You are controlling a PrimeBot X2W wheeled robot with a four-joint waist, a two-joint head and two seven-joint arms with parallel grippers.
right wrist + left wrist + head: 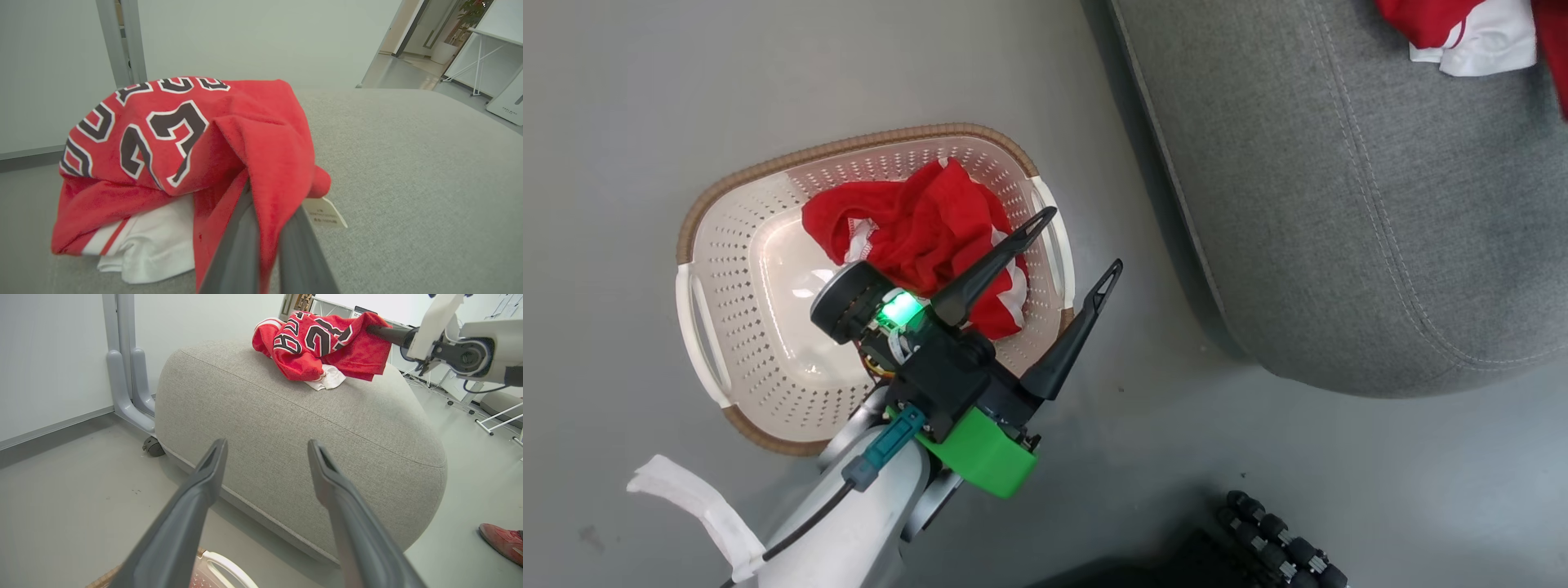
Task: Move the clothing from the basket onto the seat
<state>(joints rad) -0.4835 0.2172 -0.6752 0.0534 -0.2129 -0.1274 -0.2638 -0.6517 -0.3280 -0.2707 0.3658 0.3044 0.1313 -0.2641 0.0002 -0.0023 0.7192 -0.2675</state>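
Red jersey lies on the seat, right gripper clenched on a fold of it. Shorts sit in the basket; left gripper spread wide over its side, holding nothing. Risk: cloth snags that clenched gripper at release and I drag it off the edge.

At six o'clock I see my white forearm, black cable, teal plug, green bracket, black-fingered left gripper.
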